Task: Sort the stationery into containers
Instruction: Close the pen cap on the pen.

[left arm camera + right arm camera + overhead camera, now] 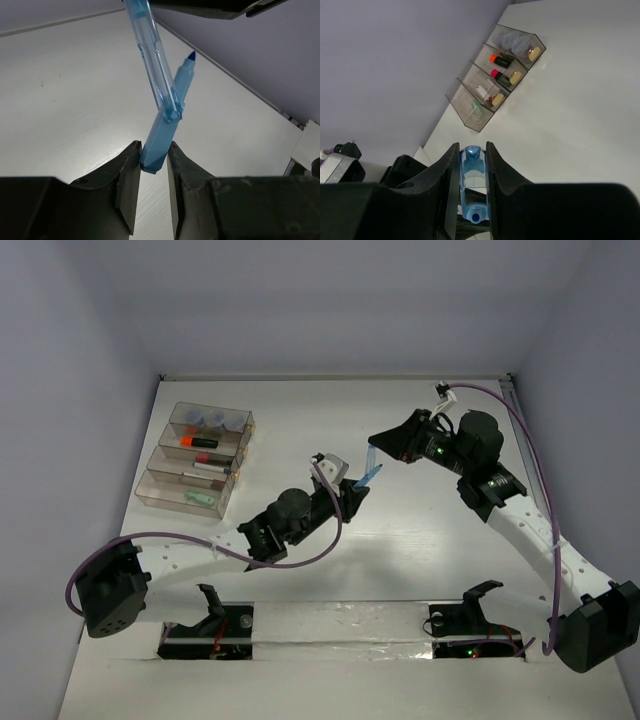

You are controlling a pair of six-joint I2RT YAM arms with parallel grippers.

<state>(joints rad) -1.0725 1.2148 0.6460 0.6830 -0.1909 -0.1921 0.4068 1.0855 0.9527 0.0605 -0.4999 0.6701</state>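
Observation:
A light blue marker (366, 479) is held above the table's middle. My left gripper (352, 490) is shut on its lower body; in the left wrist view (152, 150) the body (162, 135) sits between the jaws with the dark blue tip (190, 56) bare. My right gripper (380, 445) is shut on the marker's clear blue cap (472, 165), which lies slanted against the marker (150, 55). The clear containers (197, 457) stand at the far left and hold grey-blue pots (212, 420), an orange highlighter (198, 442), a pink highlighter (501, 76), pens (205, 475) and a pale green marker (201, 499).
The table's back wall edge (330, 377) is behind both grippers. The right arm's cable (530, 450) loops along the right side. The left arm's cable (160, 538) runs at the near left. Arm mounts (340, 625) are at the near edge.

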